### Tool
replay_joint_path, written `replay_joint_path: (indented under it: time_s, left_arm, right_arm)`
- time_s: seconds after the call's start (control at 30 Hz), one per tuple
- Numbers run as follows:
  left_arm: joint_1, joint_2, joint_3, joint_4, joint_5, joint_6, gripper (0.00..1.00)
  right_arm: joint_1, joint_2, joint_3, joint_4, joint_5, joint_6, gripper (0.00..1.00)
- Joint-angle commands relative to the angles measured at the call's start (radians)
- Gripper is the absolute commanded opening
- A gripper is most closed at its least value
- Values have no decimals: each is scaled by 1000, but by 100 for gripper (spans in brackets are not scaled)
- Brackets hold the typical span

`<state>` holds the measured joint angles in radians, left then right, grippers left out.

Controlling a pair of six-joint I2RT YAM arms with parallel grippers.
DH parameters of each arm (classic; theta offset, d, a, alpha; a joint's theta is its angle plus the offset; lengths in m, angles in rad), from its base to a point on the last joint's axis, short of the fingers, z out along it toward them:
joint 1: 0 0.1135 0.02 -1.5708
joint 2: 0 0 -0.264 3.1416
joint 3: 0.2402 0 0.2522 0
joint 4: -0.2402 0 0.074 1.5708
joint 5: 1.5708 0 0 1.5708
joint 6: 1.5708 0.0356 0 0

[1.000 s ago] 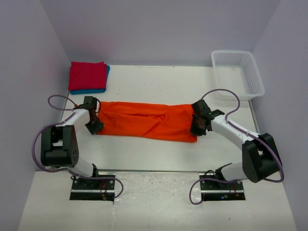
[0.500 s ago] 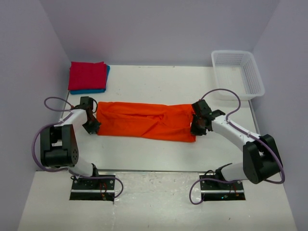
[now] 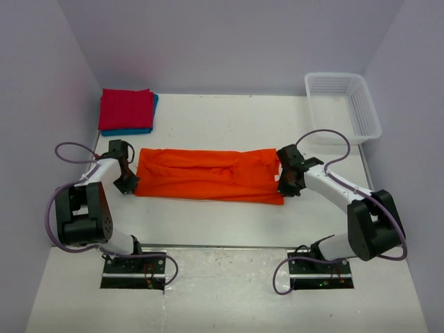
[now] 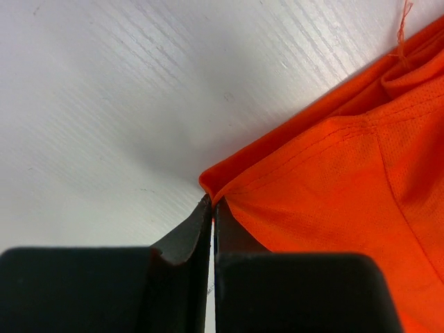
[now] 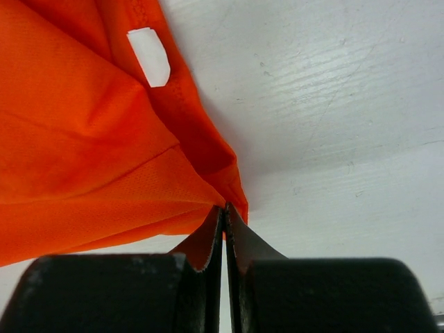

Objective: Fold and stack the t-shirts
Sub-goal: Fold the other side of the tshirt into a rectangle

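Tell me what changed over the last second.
The left claw closed on a corner of the orange t-shirt and pulled it outward to the left, drawing the cloth straighter. The right claw stayed clamped on the other end; red t-shirt, blue t-shirt and basket unmoved.

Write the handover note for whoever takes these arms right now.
Left gripper: shut on a corner at the left end of the orange t-shirt.
Right gripper: shut on a corner at its right end.
The orange t-shirt lies as a long folded band across the table, between the two grippers.
Done: red t-shirt folded and stacked on the blue t-shirt, far left.
Left: finish folding the orange one, then add it to that stack.
The basket sits far right.
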<state>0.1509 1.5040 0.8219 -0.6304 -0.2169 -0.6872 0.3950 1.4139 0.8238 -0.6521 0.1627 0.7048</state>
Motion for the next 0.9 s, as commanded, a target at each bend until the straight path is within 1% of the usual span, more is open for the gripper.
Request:
replay_joint_path:
  time_s: [0.0,0.1,0.27,0.37,0.4,0.43,0.5,0.53,0.6,0.63,0.67,0.73,0.8,0.87]
  left_arm:
    - [21,-30,-1,-15,-47,11,0]
    - [27,-28,2,-12,-44,12,0]
    - [27,-15,0,3,-9,21,0]
    - [27,-31,2,1,10,32,0]
    - [27,-42,-1,3,23,35,0]
    - [27,-51,-4,-2,28,38,2]
    - [27,-96,-12,-6,37,31,13]
    - [26,-134,-15,-15,37,26,23]
    - [26,-180,-24,-26,21,8,37]
    - [19,-224,-23,-34,13,6,47]
    - [15,-243,-20,-43,-2,0,50]
    - [-23,-284,-4,-57,-62,-3,59]
    - [-59,-294,13,-75,-119,-11,60]
    - [-112,-289,43,-78,-137,-12,60]
  right_arm:
    - [-7,23,17,-44,84,44,0]
    - [-7,31,21,-52,100,45,0]
    - [-5,22,26,-29,64,7,0]
    - [-7,-6,20,-11,43,-19,0]
    - [-5,-15,18,-1,34,-25,2]
    - [-5,-21,20,0,29,-28,7]
    - [-5,-30,20,8,8,-45,14]
    - [-5,-41,21,5,8,-44,17]
    - [-4,-52,21,8,-11,-56,20]
    - [-4,-65,21,6,-8,-54,22]
    - [1,-72,23,5,-5,-57,30]
    - [5,-88,35,-6,7,-57,41]
    - [10,-92,66,-20,5,-71,52]
    - [11,-78,96,-26,-2,-91,57]
